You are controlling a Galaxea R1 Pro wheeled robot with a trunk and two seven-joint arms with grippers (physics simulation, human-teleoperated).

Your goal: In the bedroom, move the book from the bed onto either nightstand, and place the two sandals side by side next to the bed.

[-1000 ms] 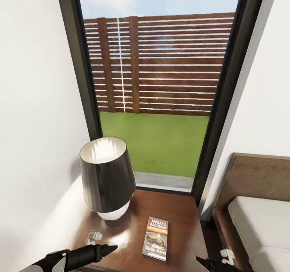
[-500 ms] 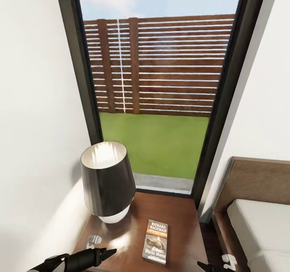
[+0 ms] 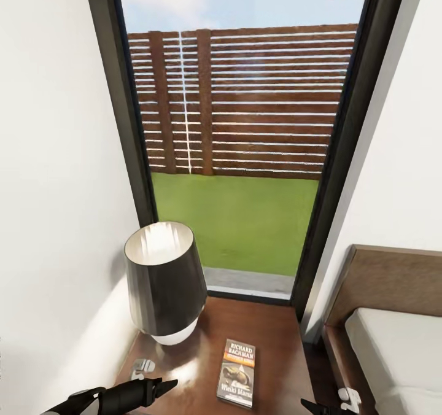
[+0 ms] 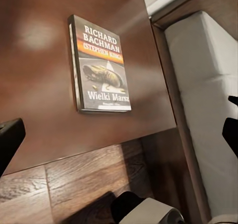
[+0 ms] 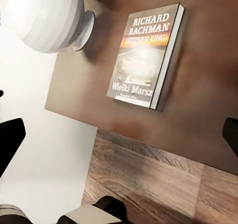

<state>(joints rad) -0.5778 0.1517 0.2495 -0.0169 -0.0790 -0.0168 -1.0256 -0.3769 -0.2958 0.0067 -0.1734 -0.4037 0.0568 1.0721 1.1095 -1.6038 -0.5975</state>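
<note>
thin dark paperback book (image 3: 237,373) w/ white "richard bachman" lettering lies flat on glossy reddish-brown wood nightstand (image 3: 276,335), beside black-shaded lamp (image 3: 166,280), apart from it. book step judged done. left gripper (image 3: 164,385) at nightstand's near edge, right gripper (image 3: 313,406) low by pale grey bed (image 3: 399,353); both spread, empty. next: locate sandals.

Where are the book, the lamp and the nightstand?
book (image 3: 237,373), head view, middle of the front cover.
lamp (image 3: 166,283), head view, side of the dark shade.
nightstand (image 3: 279,347), head view, bare top right of the book.
</note>
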